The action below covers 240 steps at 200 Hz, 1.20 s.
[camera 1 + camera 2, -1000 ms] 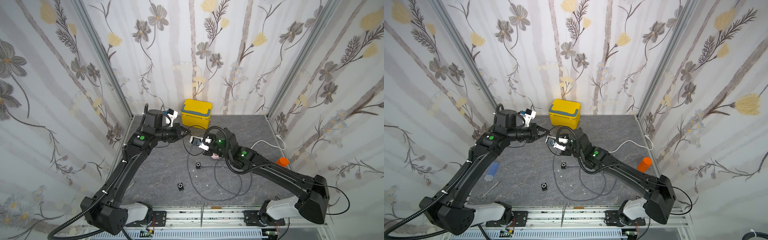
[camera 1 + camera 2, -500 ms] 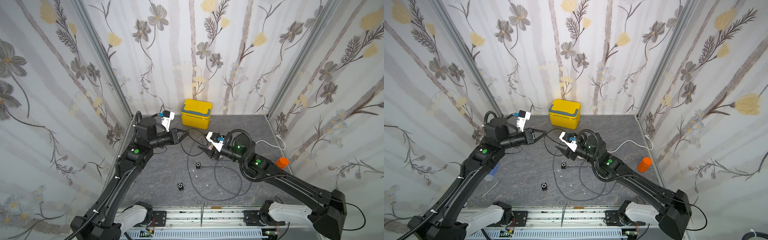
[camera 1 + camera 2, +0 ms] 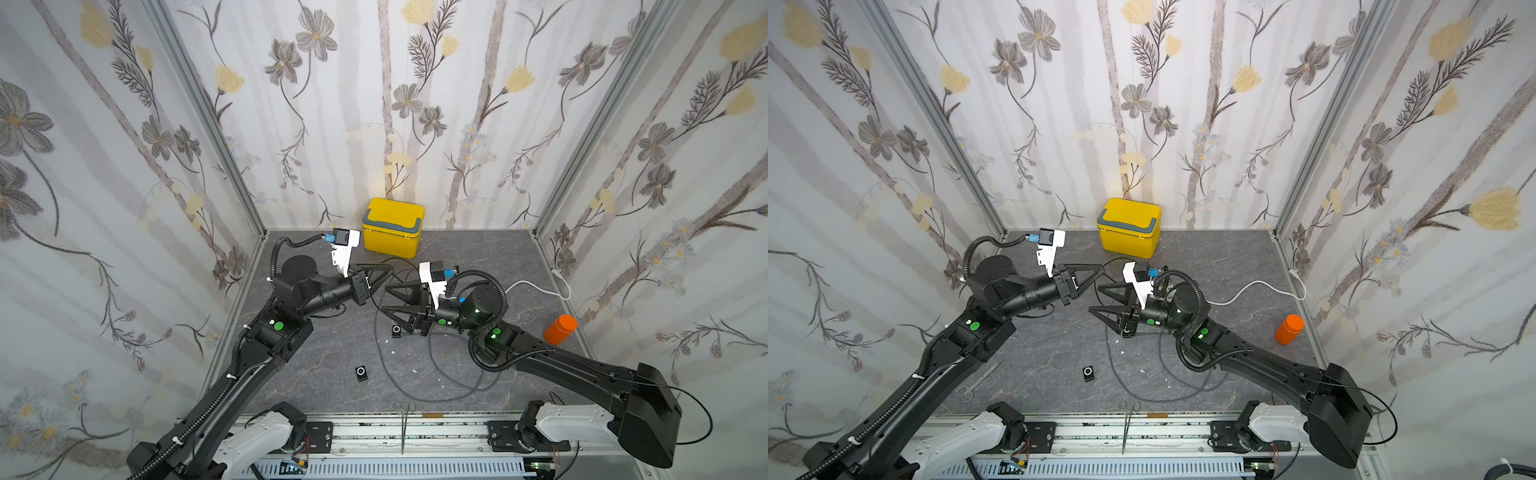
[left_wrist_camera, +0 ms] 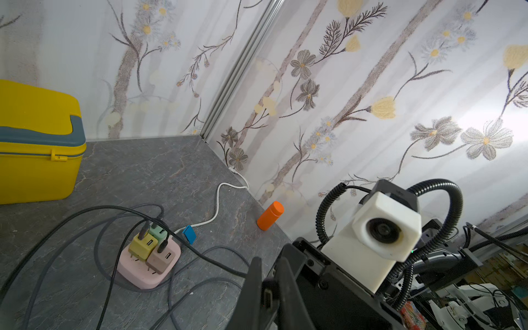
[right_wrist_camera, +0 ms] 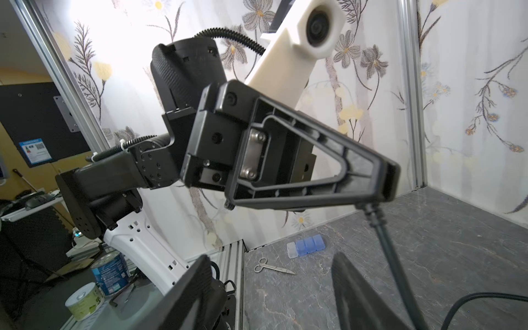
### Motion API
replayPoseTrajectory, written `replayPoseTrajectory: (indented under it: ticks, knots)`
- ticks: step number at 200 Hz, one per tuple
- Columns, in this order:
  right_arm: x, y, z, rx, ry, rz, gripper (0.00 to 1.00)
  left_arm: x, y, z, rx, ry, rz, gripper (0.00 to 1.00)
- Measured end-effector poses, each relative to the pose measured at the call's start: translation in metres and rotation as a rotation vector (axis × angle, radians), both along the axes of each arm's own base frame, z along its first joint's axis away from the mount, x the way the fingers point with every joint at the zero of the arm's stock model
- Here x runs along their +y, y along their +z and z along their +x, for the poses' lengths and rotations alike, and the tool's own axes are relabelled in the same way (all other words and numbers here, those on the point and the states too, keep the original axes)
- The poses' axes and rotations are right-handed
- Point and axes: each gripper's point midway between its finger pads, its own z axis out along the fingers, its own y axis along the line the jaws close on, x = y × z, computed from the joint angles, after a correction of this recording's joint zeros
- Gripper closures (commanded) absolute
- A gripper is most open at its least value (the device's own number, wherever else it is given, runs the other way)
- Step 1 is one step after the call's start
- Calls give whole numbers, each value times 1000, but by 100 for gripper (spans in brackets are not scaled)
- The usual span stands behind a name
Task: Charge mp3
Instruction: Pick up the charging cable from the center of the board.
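Two small black square mp3 players lie on the grey floor, one [image 3: 360, 372] [image 3: 1088, 373] toward the front, one [image 3: 397, 330] just below my right gripper. My left gripper [image 3: 390, 268] [image 3: 1102, 268] [image 4: 268, 261] is shut on the small plug [image 4: 267, 297] of a dark grey cable [image 5: 385, 243], which hangs down from its tips. Facing it a short gap away, my right gripper [image 3: 384, 298] [image 3: 1096, 297] [image 5: 271, 265] stands open and holds nothing. A pink power strip [image 4: 148, 257] with several pastel charger cubes shows only in the left wrist view.
Grey cable loops [image 3: 415, 374] sprawl over the floor's middle. A yellow box [image 3: 392, 227] stands at the back wall. At the right are an orange bottle [image 3: 560, 329] and a white cord [image 3: 536, 286]. Scissors [image 3: 978, 380] and a blue pill box [image 5: 307, 245] lie at the left.
My right gripper has opened and drawn back toward the front, away from the left gripper. The left arm has risen a little, still shut on the plug.
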Motion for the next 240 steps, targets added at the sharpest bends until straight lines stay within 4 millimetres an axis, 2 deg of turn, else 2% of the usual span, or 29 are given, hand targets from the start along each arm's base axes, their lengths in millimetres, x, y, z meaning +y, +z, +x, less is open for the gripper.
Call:
replayPoseTrajectory:
  ticks: [33, 49, 75, 99, 122, 151, 164, 175, 202, 210, 219, 240]
  knots:
    - [-3, 3, 11, 33, -49, 79, 30, 8, 6, -5, -38, 36, -28, 100]
    - [-3, 2, 17, 60, -65, 112, 29, 8, 6, -7, -43, 35, -35, 100]
    - [-6, 11, 21, 80, -77, 193, 27, 7, 2, -7, -34, 33, -47, 100]
    - [-16, 23, 23, 79, -89, 280, 27, 6, 0, -8, -33, 27, -62, 100]
    - [-27, 22, 26, 92, -105, 338, 27, 7, 1, -11, -27, 23, -78, 100]
    - [-33, 31, 28, 97, -100, 420, 29, 8, 3, -12, -37, 22, -94, 100]
    - [-32, 30, 30, 111, -92, 442, 35, 7, 1, -11, -25, 22, -105, 100]
    - [-32, 31, 32, 121, -84, 465, 47, 7, -1, -11, -22, 22, -105, 100]
    - [-31, 36, 33, 130, -54, 503, 86, 7, -2, -11, -13, 22, -123, 100]
    - [-31, 37, 32, 131, -43, 507, 94, 7, 0, -12, -20, 23, -128, 100]
    - [-31, 38, 32, 135, -38, 512, 100, 7, 1, -13, -23, 22, -134, 100]
    - [-32, 38, 32, 141, -36, 508, 100, 8, 2, -13, -27, 27, -144, 100]
